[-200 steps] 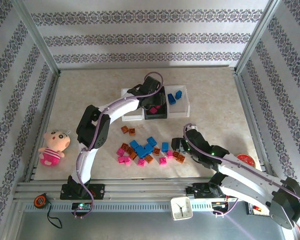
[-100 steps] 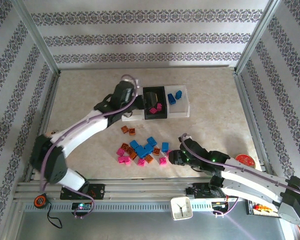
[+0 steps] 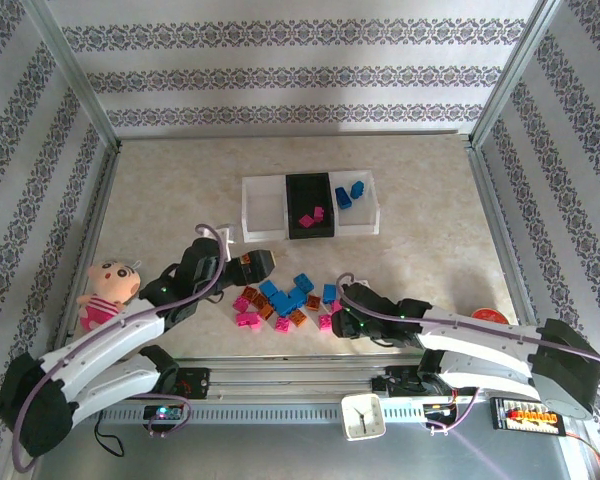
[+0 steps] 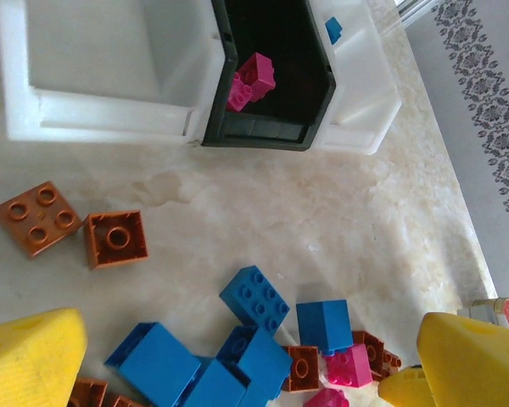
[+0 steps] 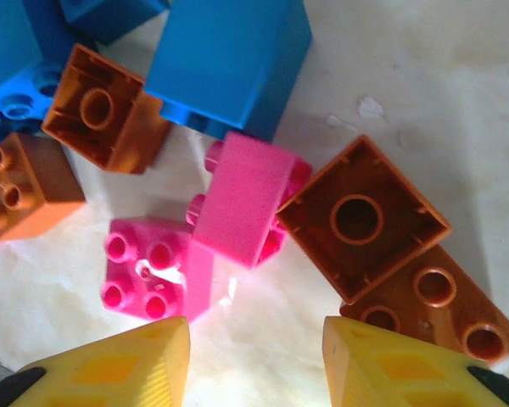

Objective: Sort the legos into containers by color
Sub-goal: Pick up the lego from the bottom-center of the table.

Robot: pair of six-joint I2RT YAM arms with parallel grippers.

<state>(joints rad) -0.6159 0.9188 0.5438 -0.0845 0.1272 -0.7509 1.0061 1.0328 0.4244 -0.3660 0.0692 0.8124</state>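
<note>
**A:** Where do we stand with the bricks (image 3: 285, 300)?

**B:** Most lie in a heap by the middle of the near edge of the tabletop (image 3: 430, 190). The bins (image 3: 263, 205) stand in a row toward the far edge. The black bin (image 4: 271, 51) holds two pink ones, and the right white bin (image 3: 368, 215) holds a few blue ones.

**A:** And our pincers?

**B:** The left pincer (image 3: 258, 264) hangs at the left end of the heap, fingers spread wide with nothing in them. The right pincer (image 5: 254, 339) is low over the right end, fingers apart and also holding nothing. A tilted pink brick (image 5: 242, 203) sits just ahead of it.

**A:** What worries us there?

**B:** That pink brick leans on a second pink brick (image 5: 144, 267) and sits right against a brown brick (image 5: 360, 220). If we close in that crowd, a finger may catch the brown one, and we would carry the wrong colour to the black bin. The tilted one could also slip out sideways, since its faces do not lie square to the fingers.

**A:** And the arms themselves?

**B:** Both are at the same heap, near each other. If we send both toward the middle at once, we judge they could knock together and scatter bricks toward the near edge
</note>
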